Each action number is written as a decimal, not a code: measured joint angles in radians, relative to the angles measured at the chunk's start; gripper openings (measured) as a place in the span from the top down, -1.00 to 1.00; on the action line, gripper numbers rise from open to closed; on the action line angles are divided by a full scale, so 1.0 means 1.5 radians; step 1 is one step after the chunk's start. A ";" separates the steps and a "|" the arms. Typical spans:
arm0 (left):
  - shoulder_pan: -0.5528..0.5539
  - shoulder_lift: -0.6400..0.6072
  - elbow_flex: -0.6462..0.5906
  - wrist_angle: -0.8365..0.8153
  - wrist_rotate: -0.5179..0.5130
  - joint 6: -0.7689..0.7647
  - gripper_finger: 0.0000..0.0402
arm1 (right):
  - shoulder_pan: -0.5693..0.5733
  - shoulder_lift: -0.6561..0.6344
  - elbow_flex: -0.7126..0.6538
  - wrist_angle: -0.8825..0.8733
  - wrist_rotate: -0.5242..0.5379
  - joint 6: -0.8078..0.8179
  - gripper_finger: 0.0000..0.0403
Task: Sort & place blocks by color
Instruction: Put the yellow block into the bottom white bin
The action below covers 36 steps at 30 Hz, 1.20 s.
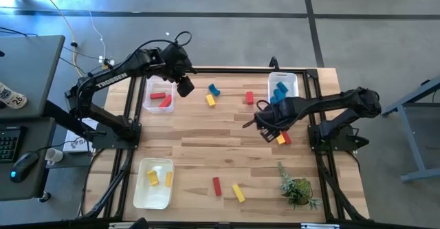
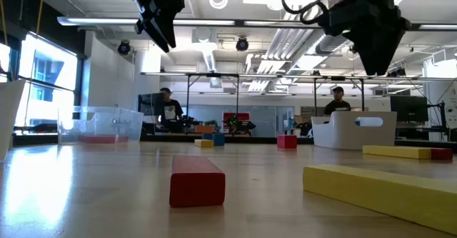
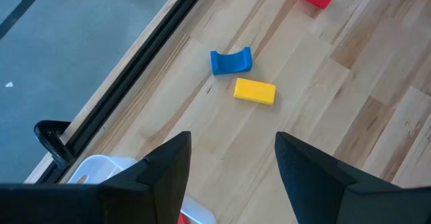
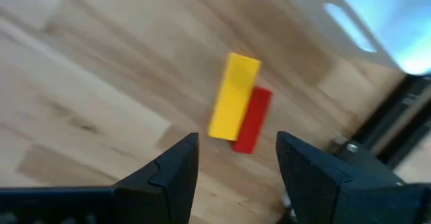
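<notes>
Wooden planks make up the bench [image 1: 206, 153], and the blocks lie scattered over it. At the near left a clear bin [image 1: 152, 183] holds two yellow blocks [image 1: 159, 178]. Behind it, at the far left, another clear bin [image 1: 158, 97] holds red blocks [image 1: 162, 99]. The left pincer [image 1: 184, 86] hangs above the bench just beside that bin, its fingers [image 3: 165, 173] apart and empty. Past them lie a curved blue block [image 3: 231, 60] and a yellow block [image 3: 254, 91], close together but apart. A red block [image 1: 249, 97] lies farther right on the far side. Near the front edge a red block [image 1: 217, 186] and a yellow bar [image 1: 238, 192] lie near each other. Right of centre the right pincer [image 1: 267, 133] hovers with its fingers [image 4: 168, 177] apart, holding nothing, above a yellow block [image 4: 234, 96] and a red block [image 4: 252, 120] that lie side by side, touching. A third bin [image 1: 291, 82] at the far right holds blue blocks [image 1: 280, 91]. A small green plant [image 1: 297, 186] stands at the near right.
</notes>
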 joint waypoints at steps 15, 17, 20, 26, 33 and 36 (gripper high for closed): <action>0.000 0.000 0.000 0.000 -0.003 0.000 -0.01 | -0.023 -0.032 -0.138 0.014 0.027 0.011 0.09; 0.000 0.000 0.000 0.000 -0.003 0.000 -0.01 | -0.023 -0.045 -0.168 0.047 0.012 0.020 0.09; 0.000 0.000 0.000 0.000 -0.003 -0.001 -0.01 | -0.024 -0.068 -0.199 0.096 0.005 0.021 0.09; 0.000 0.000 0.000 0.000 -0.003 -0.003 -0.01 | -0.048 -0.107 -0.245 0.188 -0.001 0.014 0.09; 0.000 0.000 0.000 0.001 -0.002 -0.020 -0.01 | -0.088 -0.108 -0.302 0.316 -0.025 -0.059 0.09; 0.000 0.000 0.000 0.001 -0.002 -0.020 -0.01 | -0.101 -0.108 -0.331 0.364 -0.040 -0.072 0.09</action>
